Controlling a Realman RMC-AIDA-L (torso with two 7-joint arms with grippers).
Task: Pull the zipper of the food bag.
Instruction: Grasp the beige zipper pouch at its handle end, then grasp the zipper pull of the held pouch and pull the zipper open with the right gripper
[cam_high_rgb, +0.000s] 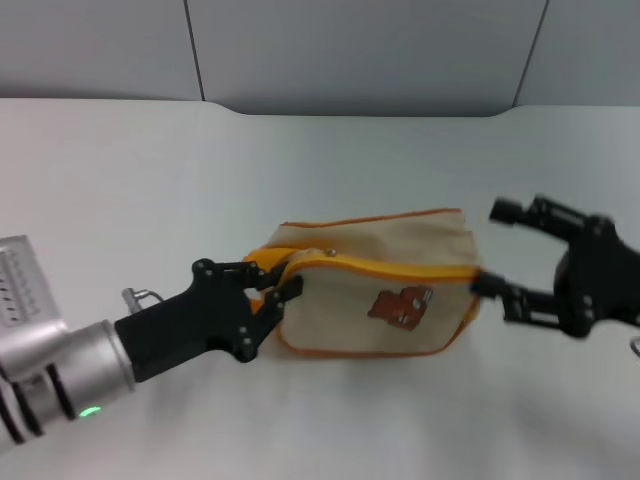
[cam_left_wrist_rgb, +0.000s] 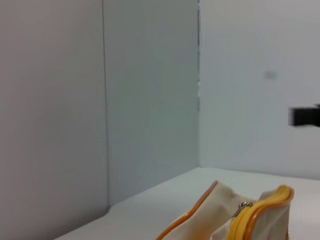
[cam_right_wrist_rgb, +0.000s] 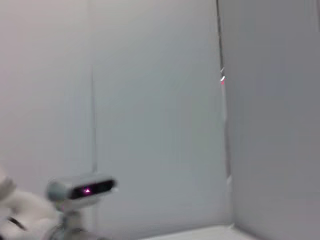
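Note:
The food bag (cam_high_rgb: 385, 290) lies on the white table, its bear picture facing me; its end also shows in the left wrist view (cam_left_wrist_rgb: 265, 215). The zipper pull (cam_high_rgb: 328, 254) is a small silver tab near the bag's left end on the orange zip line, also seen in the left wrist view (cam_left_wrist_rgb: 243, 206). My left gripper (cam_high_rgb: 272, 283) is closed on the bag's orange-edged left end. My right gripper (cam_high_rgb: 488, 250) is open at the bag's right end, its lower finger (cam_high_rgb: 497, 289) touching or nearly touching the bag. The right wrist view shows no bag.
The table (cam_high_rgb: 150, 190) runs back to grey wall panels (cam_high_rgb: 350, 50). A black finger of the right gripper (cam_left_wrist_rgb: 305, 116) shows far off in the left wrist view. The right wrist view shows the robot's left wrist camera (cam_right_wrist_rgb: 82, 189) and the wall.

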